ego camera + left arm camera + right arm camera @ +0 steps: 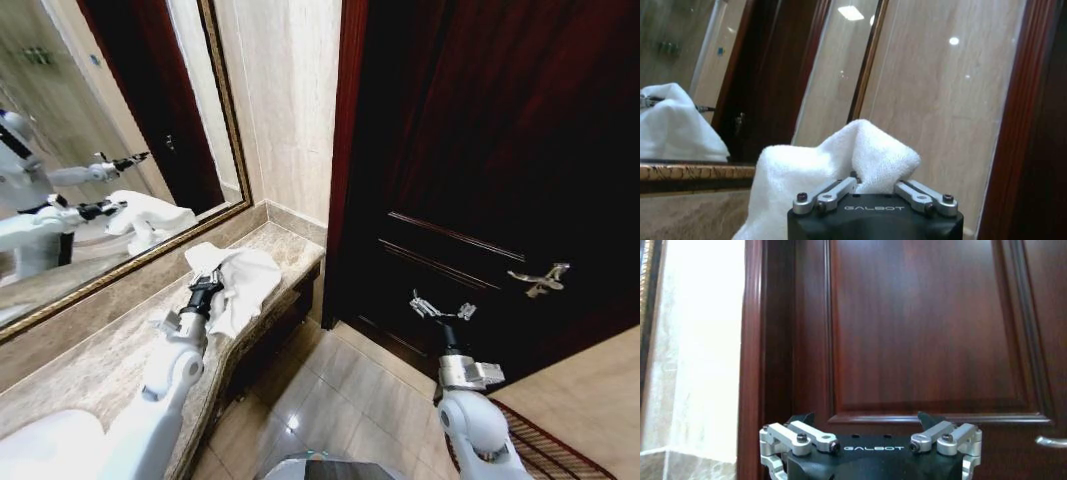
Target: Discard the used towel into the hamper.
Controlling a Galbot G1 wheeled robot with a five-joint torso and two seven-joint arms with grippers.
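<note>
A white towel [238,283] is held clamped in the left gripper [213,281] above the countertop [90,370]. The right gripper [440,306] is held well right of the countertop, jaws apart.

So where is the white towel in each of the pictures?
Head view: the towel hangs bunched in the left gripper over the marble counter, below the mirror.
Left wrist view: the towel bulges just beyond that gripper.
Right wrist view: no towel; the right gripper faces the door.
Shared landmark: the dark red wooden door.
</note>
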